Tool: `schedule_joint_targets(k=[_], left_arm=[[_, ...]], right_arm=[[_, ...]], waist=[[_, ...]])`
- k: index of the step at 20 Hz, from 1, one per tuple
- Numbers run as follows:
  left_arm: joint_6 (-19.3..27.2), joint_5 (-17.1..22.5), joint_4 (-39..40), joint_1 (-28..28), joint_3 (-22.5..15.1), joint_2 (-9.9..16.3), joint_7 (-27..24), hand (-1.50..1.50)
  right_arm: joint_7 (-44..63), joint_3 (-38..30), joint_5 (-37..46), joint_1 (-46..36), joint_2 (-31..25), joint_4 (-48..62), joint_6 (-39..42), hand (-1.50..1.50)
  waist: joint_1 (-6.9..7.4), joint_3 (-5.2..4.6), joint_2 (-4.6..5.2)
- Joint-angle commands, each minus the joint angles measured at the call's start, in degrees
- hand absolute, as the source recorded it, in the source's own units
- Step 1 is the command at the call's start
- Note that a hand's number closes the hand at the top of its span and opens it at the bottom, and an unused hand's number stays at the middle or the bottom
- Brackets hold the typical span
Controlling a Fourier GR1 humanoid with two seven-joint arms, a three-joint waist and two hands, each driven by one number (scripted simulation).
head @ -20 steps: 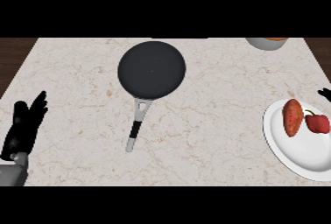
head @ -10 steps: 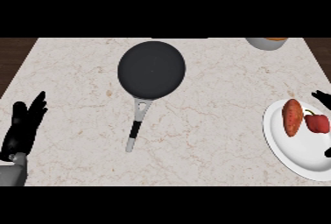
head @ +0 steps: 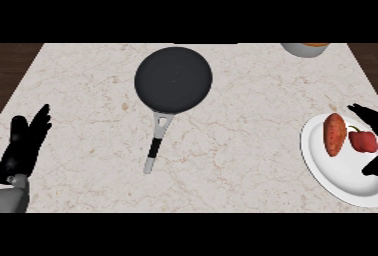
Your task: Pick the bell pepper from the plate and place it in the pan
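Across the marble desk [head: 244, 165], your pan [head: 173, 80] sits well apart from the white plate [head: 336, 177]. On it, the red bell pepper [head: 362, 140] lies beside a sweet potato [head: 334, 134]; your right hand [head: 365, 114], fingers spread, could nudge either.

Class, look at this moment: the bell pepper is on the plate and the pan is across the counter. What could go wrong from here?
1. The bell pepper lies right beside an orange-red vegetable on the plate; the right hand, closing there, might catch or nudge the wrong item.
2. The plate sits at the counter's right edge, so a push could shift it outward.
3. The pan is far to the left, so the carry is long.
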Motion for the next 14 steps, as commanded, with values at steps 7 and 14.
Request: schedule_joint_targets(k=[7,14], left_arm=[[1.1,-3.7,0.3,-2.4,0.1,-2.9,1.6,0.00],[-1.4,-3.4,-0.2,-2.2,1.7,-1.9,1.3,0.00]], right_arm=[[-6.8,0.0,5.6,-3.4,-0.3,8.4,-5.4,1.50],[-8.9,-2.4,9.8,-9.1,0.6,21.3,-17.9,1.50]], waist=[[0.04,0.03,0.06],[0.55,0.07,0.21]])
